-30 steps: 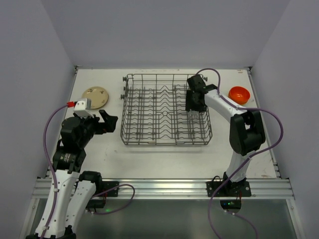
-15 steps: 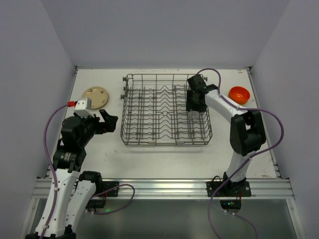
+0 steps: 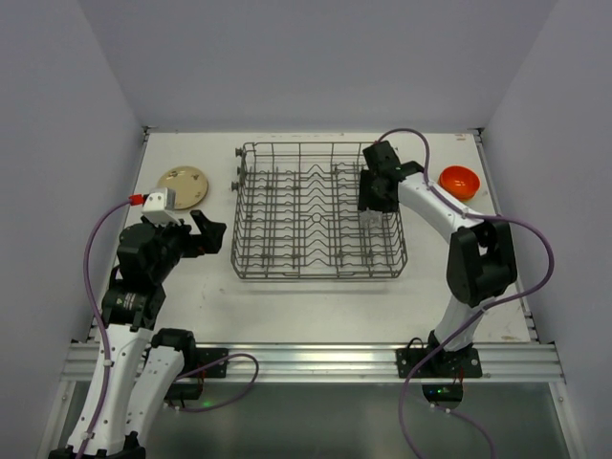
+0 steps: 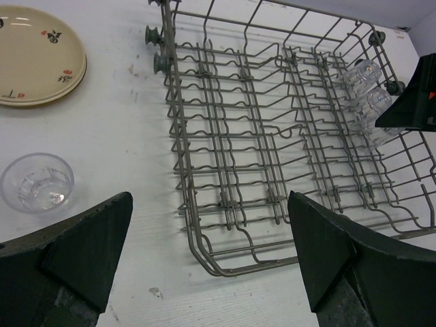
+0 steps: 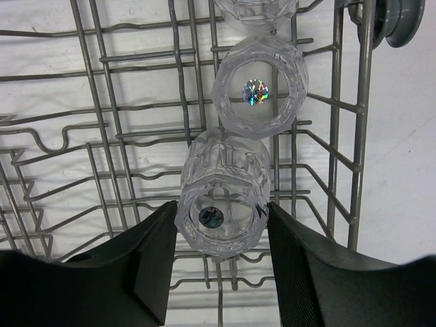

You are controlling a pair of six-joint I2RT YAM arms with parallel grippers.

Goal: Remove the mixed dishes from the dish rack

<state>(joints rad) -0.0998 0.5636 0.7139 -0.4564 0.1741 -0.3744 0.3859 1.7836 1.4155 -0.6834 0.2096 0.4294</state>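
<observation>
Right pincer (image 5: 223,218): down inside the right side of the dish rack (image 3: 296,210), its two fingers pressed against the sides of the nearest glass (image 5: 221,197). That's a pinch!
Held glass: lies tilted on the wires, base toward the wrist camera. I can't tell whether it has come off the rack yet.
Left pincer (image 4: 208,231): spread wide and holding nothing, hanging over the desk (image 3: 316,306) just left of the rack.
Already out: the beige plates (image 4: 37,54), which look like a small stack, sit at far left. One clear desk glass (image 4: 37,182) stands near them, and an orange bowl (image 3: 459,179) sits at far right.
Left in the rack: the pinched glass, a second glass (image 5: 260,92) just beyond it and a third glass (image 5: 255,8) cut off by the top of the right wrist view. All are in one row by the right wall.
Rest of rack: bare tines, no plates or bowls showing.
Progress call: well along, I'd say, with only the glasses to go.
Surface: white desk, a little scuffed, with a metal rail (image 3: 316,359) along the near edge.
Room: plain pale walls (image 3: 316,57) close in on three sides.
</observation>
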